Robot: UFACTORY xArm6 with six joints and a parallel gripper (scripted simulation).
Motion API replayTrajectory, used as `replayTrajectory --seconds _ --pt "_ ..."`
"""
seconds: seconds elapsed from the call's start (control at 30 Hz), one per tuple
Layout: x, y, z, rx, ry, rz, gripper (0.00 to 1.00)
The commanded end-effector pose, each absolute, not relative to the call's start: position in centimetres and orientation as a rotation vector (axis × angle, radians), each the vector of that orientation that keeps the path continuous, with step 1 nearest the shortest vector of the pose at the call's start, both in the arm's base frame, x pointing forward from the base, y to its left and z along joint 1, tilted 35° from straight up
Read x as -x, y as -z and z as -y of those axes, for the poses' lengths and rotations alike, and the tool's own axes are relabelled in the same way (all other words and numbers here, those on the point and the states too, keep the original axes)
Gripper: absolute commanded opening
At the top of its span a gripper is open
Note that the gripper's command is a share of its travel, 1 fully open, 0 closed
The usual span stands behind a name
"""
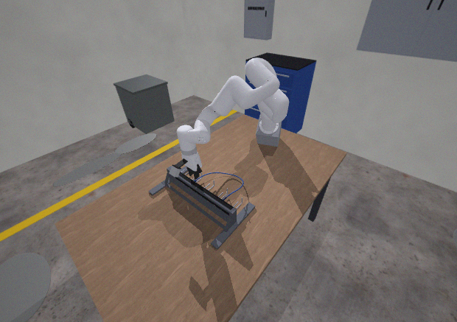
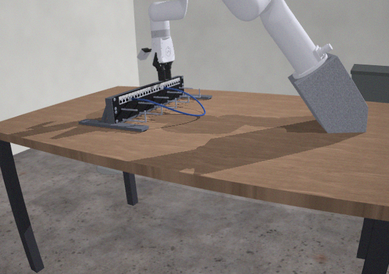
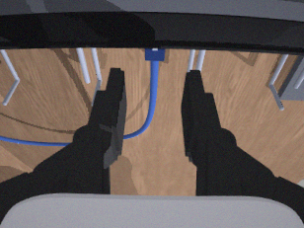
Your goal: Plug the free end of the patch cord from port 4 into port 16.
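The dark rack (image 1: 225, 236) (image 2: 110, 107) stands on the wooden table (image 1: 147, 273) (image 2: 251, 157), its row of white-plated ports facing the robot's base. The blue patch cord (image 1: 221, 173) (image 2: 203, 110) (image 3: 155, 102) loops out over the table in front of the ports. In the wrist view its blue plug (image 3: 153, 54) sits in the panel (image 3: 151, 28). My gripper (image 1: 194, 173) (image 2: 164, 76) (image 3: 154, 88) hangs at the panel's top edge, towards its high-numbered end. Its fingers are apart, one on each side of the cord just behind the plug, and do not touch it.
Grey cable-support pegs (image 3: 85, 66) stick out of the rack beside the fingers. The robot's grey base (image 1: 268, 135) (image 2: 330, 94) stands at the table's far side. A blue cabinet (image 1: 298, 89) and a grey bin (image 1: 144, 102) stand on the floor beyond.
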State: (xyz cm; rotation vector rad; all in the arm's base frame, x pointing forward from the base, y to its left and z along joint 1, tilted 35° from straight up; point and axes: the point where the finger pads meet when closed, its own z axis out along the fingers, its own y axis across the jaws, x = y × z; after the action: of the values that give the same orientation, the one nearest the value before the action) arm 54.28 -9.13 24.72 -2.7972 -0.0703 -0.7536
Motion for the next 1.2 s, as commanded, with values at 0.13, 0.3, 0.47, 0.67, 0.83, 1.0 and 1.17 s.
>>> replayTrajectory --seconds 0.13,0.3,0.47,0.67,0.83,1.0,1.17 --pt "-53.2 -26.9 9.8 2.797 0.761 0.07 0.38" --pt "-52.5 -27.8 10.1 2.797 0.761 0.07 0.38" --pt "-52.3 -28.2 10.2 2.797 0.761 0.07 0.38" --pt "-52.1 -28.5 10.2 2.797 0.761 0.07 0.38" --pt "-52.1 -28.5 10.2 2.797 0.761 0.07 0.0" --pt "-52.1 -28.5 10.2 2.797 0.761 0.07 0.0" --pt "-52.1 -28.5 10.2 2.797 0.761 0.07 0.0"
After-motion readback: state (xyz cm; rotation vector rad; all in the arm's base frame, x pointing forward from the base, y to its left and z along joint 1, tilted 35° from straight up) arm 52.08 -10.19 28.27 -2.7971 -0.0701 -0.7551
